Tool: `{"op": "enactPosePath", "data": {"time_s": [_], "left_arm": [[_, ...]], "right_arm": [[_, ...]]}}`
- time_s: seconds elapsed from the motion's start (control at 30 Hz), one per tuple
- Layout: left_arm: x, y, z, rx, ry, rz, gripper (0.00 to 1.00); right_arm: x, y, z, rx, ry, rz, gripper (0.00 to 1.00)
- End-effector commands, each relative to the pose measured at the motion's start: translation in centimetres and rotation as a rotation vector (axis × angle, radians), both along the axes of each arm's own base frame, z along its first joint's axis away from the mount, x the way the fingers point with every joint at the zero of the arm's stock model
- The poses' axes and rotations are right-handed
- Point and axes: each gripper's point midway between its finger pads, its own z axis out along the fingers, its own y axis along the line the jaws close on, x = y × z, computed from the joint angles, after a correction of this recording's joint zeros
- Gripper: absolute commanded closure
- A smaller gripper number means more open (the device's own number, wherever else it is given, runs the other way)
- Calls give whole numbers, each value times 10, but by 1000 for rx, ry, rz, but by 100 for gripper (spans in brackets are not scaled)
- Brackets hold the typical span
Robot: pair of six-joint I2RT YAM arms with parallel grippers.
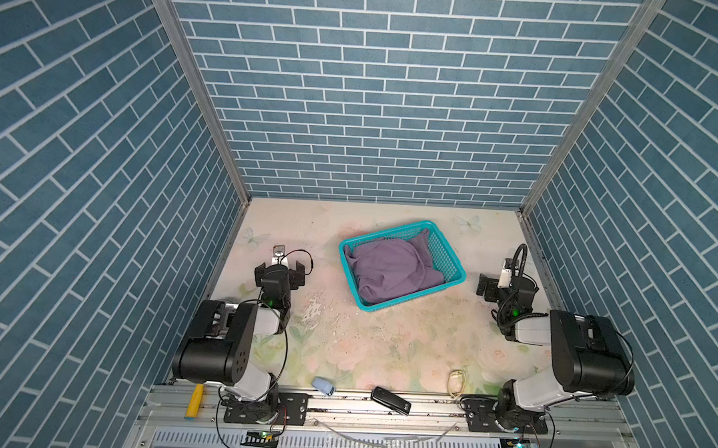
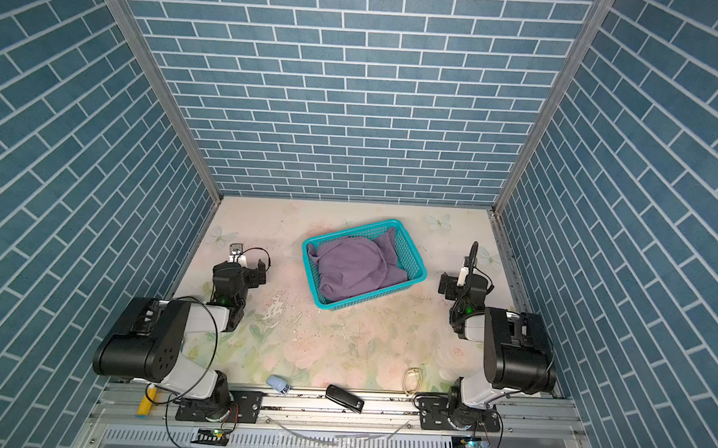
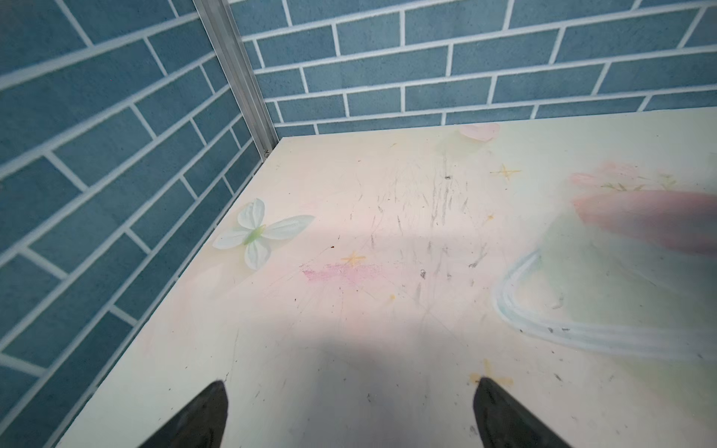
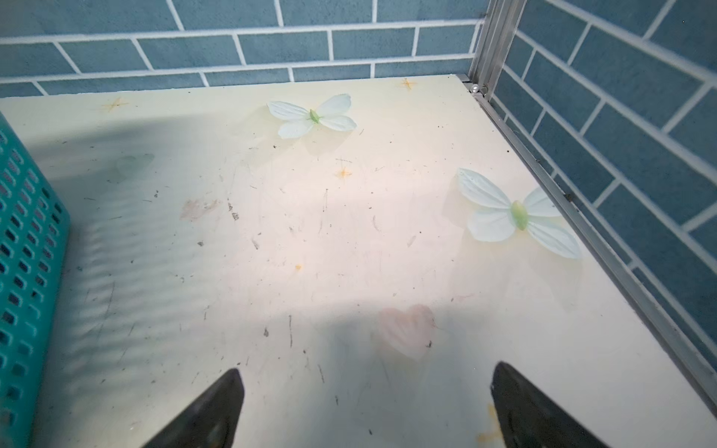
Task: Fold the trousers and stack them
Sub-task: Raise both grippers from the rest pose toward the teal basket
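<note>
The muted purple trousers [image 1: 388, 272] [image 2: 353, 268] lie crumpled in a heap inside the teal basket [image 1: 412, 294] [image 2: 371, 293], which stands at the middle back of the table in both top views. My left gripper [image 1: 280, 269] [image 3: 351, 384] hovers open over bare table, well to the left of the basket, with nothing between its fingers. On the other side of the basket my right gripper [image 1: 487, 287] [image 4: 368, 368] is also open and empty. The right wrist view shows the basket wall [image 4: 27, 271] only at its left edge. Neither gripper touches the fabric.
The floral-printed table [image 1: 385, 338] is boxed in by blue brick-patterned walls on three sides. Along the front edge lie a small pale blue object [image 1: 323, 385], a black device [image 1: 391, 400], a yellow tool [image 1: 194, 401] and a loop of band [image 1: 456, 381].
</note>
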Motion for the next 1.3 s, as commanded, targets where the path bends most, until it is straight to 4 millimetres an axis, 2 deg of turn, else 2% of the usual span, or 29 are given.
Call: {"op": "enactPosePath", "data": {"time_s": [0.0,0.23,0.83,1.03,1.1,1.13,1.27], "left_arm": [[3,0,5,1,-17,7,1],[0,-2,8,51,-34,31,1],[2,-3,7,40,-22,20,1],[2,2,5,-13,-22,7,1],[1,3,7,-10,-31,7,1],[-1,3,12,-4,-39,13,1],[-13,5,49,43,-73,73,1]], "right_arm": [[11,0,16,2,-47,5,1],[11,0,16,2,-47,5,1],[11,-1,15,3,-47,2,1],[11,-2,17,3,-51,0,1],[11,-3,26,-1,-53,-7,1],[10,-4,36,-10,-34,-23,1],[4,-14,77,-88,22,-153,1]]}}
